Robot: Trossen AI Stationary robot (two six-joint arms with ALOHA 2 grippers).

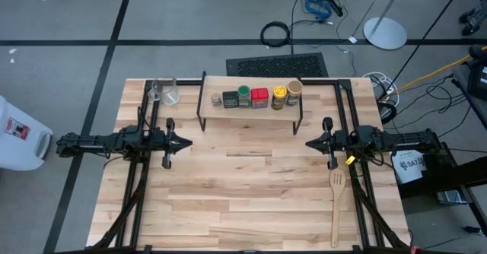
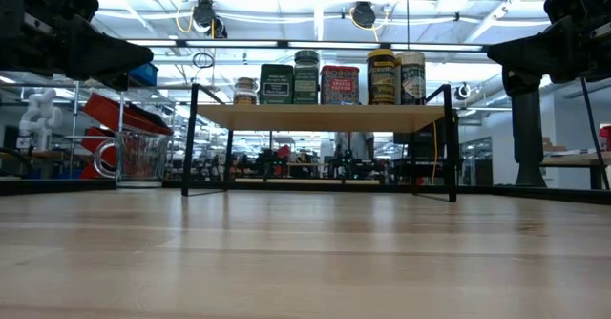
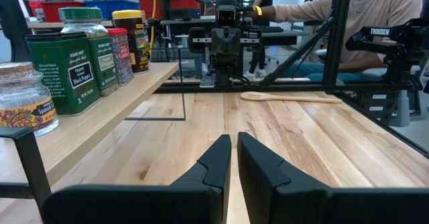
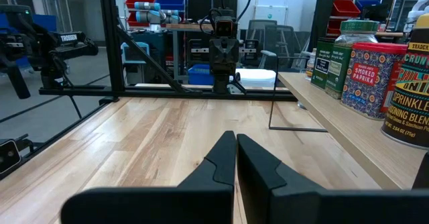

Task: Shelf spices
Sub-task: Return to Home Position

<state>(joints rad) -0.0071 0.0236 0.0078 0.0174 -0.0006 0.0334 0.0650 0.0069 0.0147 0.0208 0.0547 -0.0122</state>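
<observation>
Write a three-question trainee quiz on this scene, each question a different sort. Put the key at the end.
1. How many spices stand on the shelf?
2. True or false: the left tool and the right tool hold nothing.
3. The spatula lies: A) on the shelf; B) on the table near the right tool; C) in the left tool.

Key: 1. Six. 2. True. 3. B.
</observation>
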